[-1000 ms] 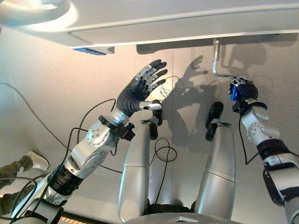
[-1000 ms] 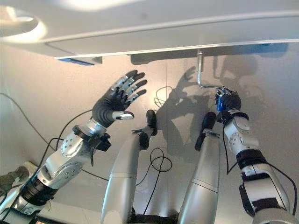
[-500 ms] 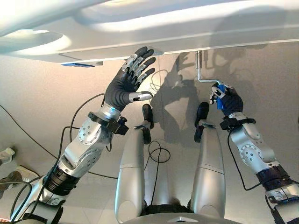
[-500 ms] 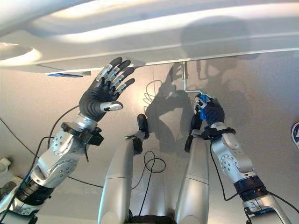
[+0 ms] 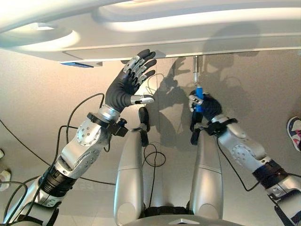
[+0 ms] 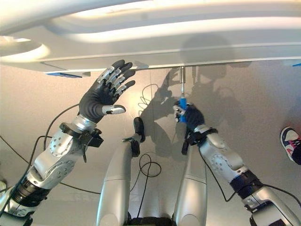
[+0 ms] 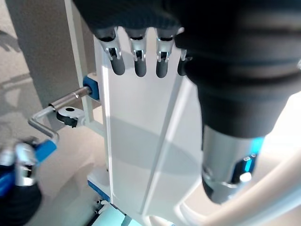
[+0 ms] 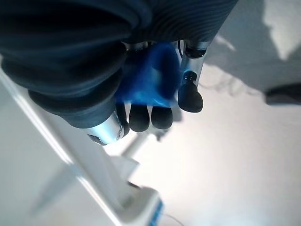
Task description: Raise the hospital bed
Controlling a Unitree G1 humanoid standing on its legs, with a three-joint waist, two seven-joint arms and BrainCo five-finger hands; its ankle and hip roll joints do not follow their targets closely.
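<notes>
right wrist view has the right hand [image 8: 141, 89] curled round the crank's blue handle [image 5: 198, 100] under the bed [image 5: 188, 33]; left hand [image 5: 126, 87] spread nearby. cranking's underway; next, another turn, i'd guess.

I see a white bed frame [image 5: 188, 28], a silver crank [image 7: 47, 115] with a blue handle [image 6: 182, 103], and a beige floor [image 5: 37, 89].
</notes>
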